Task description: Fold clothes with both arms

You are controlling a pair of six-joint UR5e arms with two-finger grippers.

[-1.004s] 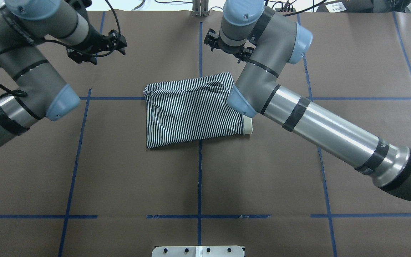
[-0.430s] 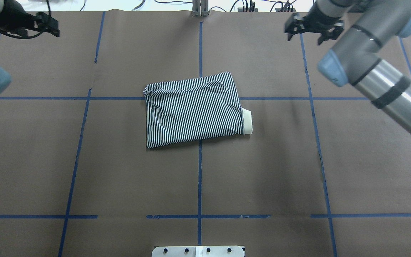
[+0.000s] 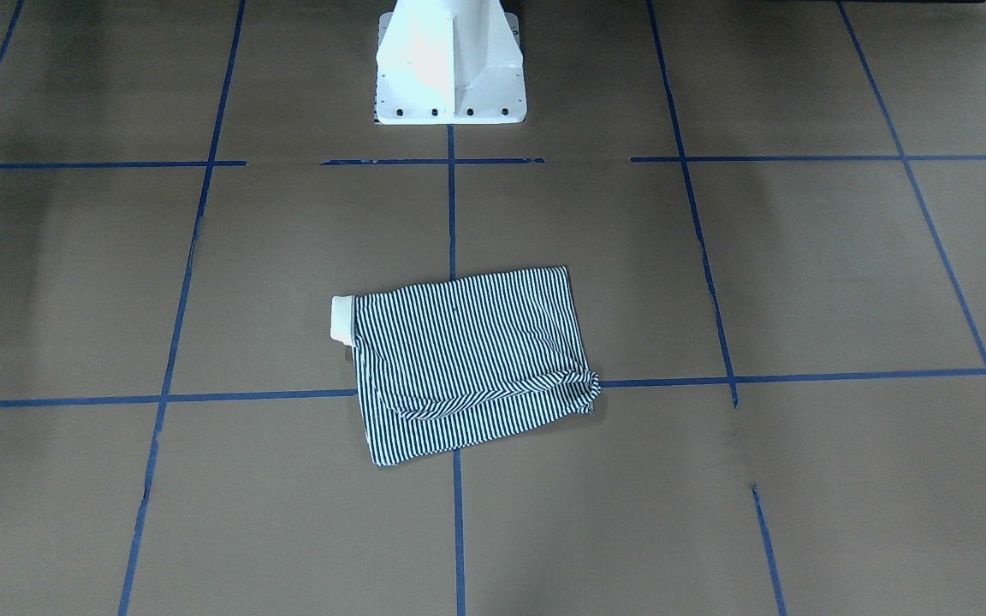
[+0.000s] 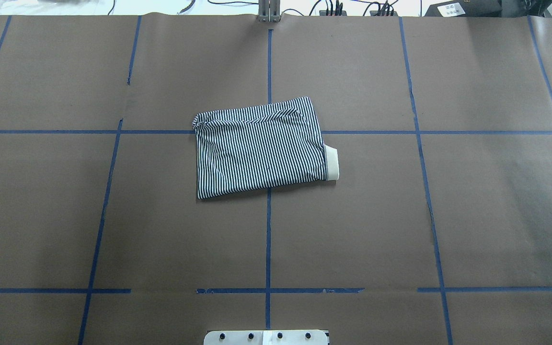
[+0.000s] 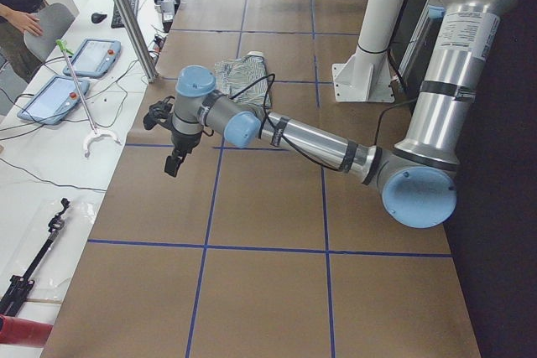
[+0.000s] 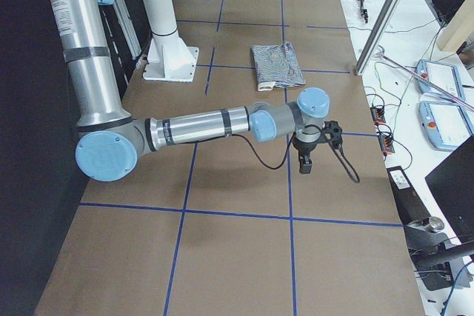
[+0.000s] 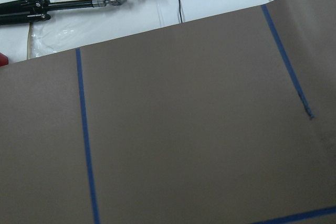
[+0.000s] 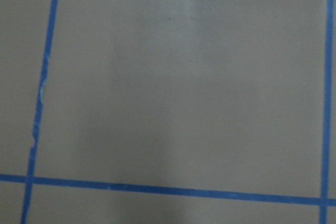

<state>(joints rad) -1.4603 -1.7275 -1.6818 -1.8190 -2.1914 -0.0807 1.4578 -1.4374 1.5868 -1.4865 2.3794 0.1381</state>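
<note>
The clothes are one striped shirt [image 4: 261, 148], folded into a compact rectangle at the table's middle, with its cream collar [image 4: 332, 165] sticking out at the right side. It also shows in the front-facing view [image 3: 467, 364] and both side views [image 5: 243, 77] [image 6: 278, 63]. Neither arm touches it. My left gripper [image 5: 172, 157] hangs over bare paper near the table's left end. My right gripper [image 6: 306, 162] hangs over bare paper near the right end. Both are wide open. Both wrist views show brown paper and blue tape, the left one also a black tool on the white bench.
Brown paper with blue tape lines [image 4: 268, 230] covers the table. The white base pedestal [image 3: 448, 60] stands at the robot's side. Benches past the far edge hold tablets [image 5: 92, 56], cables and a black tool [image 7: 73, 3]. A person [image 5: 17, 6] stands at the bench.
Both arms have swung outward from over the shirt toward the table's ends and left the overhead view almost entirely. The shirt has not moved.
</note>
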